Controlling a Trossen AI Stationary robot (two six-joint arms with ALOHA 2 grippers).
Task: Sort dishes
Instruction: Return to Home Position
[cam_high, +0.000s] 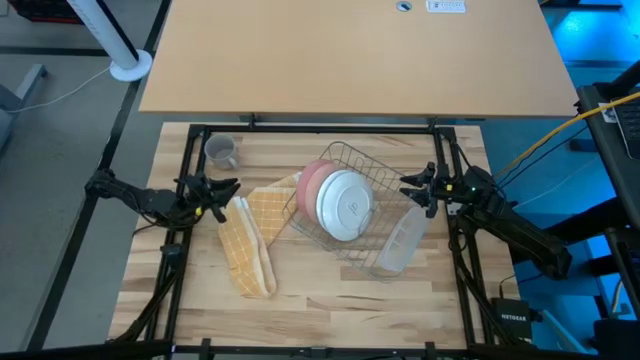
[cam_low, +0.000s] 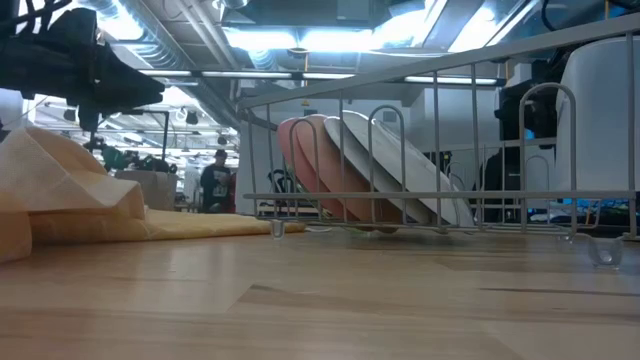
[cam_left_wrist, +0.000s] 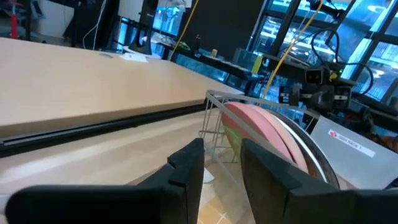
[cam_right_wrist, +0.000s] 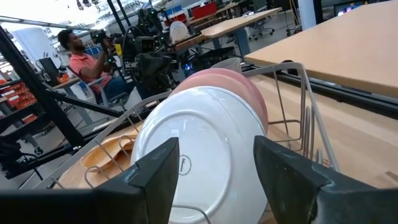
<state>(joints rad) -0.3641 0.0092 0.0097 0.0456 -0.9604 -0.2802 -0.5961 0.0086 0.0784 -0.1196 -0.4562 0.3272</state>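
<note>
A wire dish rack (cam_high: 375, 215) stands mid-table, holding pink dishes (cam_high: 312, 185) and a white plate (cam_high: 345, 205) on edge; they also show in the low view (cam_low: 360, 170) and the right wrist view (cam_right_wrist: 199, 149). A sliver of green (cam_left_wrist: 231, 134) shows behind the pink dishes. A small grey mug (cam_high: 221, 151) stands at the far left. My left gripper (cam_high: 232, 190) is open and empty, left of the rack, over the yellow checked cloth (cam_high: 250, 235). My right gripper (cam_high: 408, 186) is open and empty at the rack's right side.
A clear oblong plastic tray (cam_high: 398, 243) lies right of the rack. A second, larger table (cam_high: 350, 50) stands beyond the far edge. A person (cam_right_wrist: 78, 59) sits in the room beyond the table's left side. Bare wood lies along the near edge.
</note>
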